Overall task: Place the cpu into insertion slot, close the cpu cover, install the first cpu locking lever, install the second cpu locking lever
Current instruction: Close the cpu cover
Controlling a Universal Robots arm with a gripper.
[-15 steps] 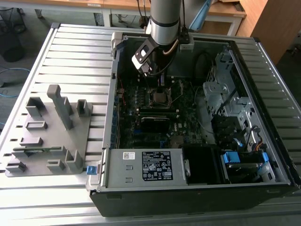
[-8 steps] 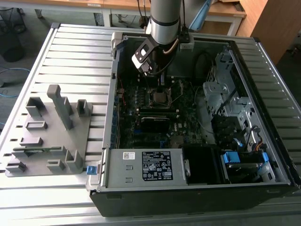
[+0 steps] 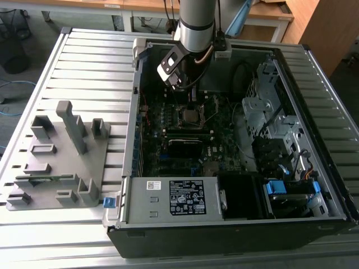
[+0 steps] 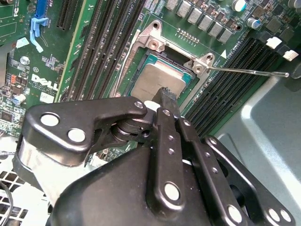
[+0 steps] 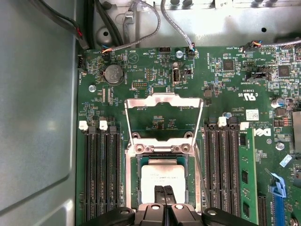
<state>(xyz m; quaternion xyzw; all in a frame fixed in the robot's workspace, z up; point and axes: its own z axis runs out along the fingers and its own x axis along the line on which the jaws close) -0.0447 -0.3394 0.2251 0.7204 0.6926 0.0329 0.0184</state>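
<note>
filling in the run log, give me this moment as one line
gripper: shut, over cpu | cpu: in insertion slot | cpu cover: open

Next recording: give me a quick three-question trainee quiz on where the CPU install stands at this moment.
1. True or false: the cpu cover is closed over the cpu.
2. The cpu lies: A) in the insertion slot; B) on the floor; C) in a person's hand.
3. Fill in: over the cpu, the claw is ____ (open/shut).
Key: 1 false, the cover stands flipped up; 2 A; 3 shut.
</note>
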